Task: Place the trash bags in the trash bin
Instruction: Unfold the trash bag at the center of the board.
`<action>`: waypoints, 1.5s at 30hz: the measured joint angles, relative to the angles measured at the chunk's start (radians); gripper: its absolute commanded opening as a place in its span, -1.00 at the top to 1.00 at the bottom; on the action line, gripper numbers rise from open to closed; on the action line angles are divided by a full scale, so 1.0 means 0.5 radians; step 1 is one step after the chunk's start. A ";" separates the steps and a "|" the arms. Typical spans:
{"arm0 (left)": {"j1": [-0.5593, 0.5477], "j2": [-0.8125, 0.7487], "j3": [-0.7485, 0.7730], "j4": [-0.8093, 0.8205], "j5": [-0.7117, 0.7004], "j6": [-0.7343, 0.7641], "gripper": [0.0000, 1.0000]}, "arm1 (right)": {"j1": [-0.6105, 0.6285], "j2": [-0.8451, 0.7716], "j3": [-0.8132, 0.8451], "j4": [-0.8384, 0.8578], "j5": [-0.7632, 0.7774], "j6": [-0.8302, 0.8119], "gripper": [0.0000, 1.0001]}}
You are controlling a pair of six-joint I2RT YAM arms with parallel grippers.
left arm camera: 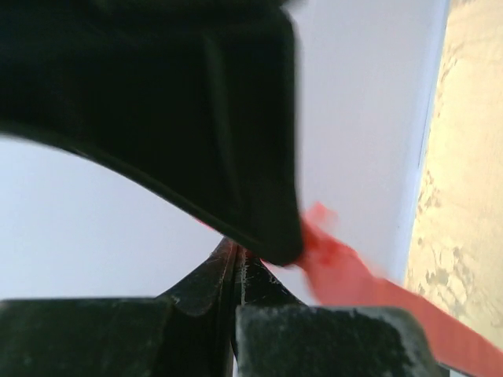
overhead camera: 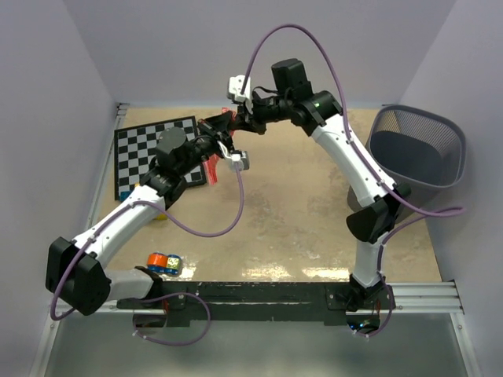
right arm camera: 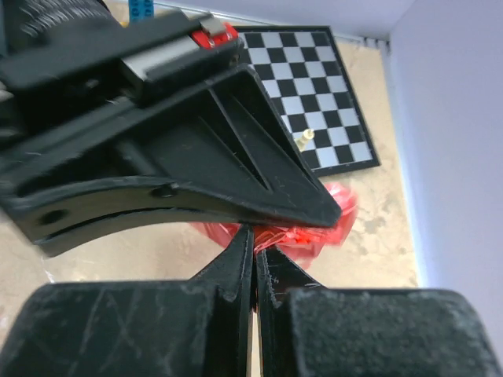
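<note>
Found bag outside bin.
Noted left gripper and right gripper tip to tip, fingers pressed together; cannot tell whether pinching bag, bunched beside chessboard, well apart from bin.

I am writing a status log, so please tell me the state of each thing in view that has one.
Left end effector: shut, tips against the trash bag; grip unclear.
Right end effector: shut on the trash bag.
Trash bag: crumpled, outside the trash bin.
Trash bin: upright, no bag inside.
Chessboard: flat, unfolded.
</note>
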 measured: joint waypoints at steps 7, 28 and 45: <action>-0.011 -0.065 -0.116 0.014 -0.023 0.072 1.00 | -0.012 -0.037 -0.037 0.072 0.101 -0.008 1.00; -0.087 -0.095 -0.192 0.099 -0.043 0.127 1.00 | -0.048 -0.053 -0.285 0.298 0.172 0.008 1.00; -0.066 -0.069 -0.201 0.142 -0.066 0.155 1.00 | -0.036 -0.211 -0.415 0.463 0.205 0.108 1.00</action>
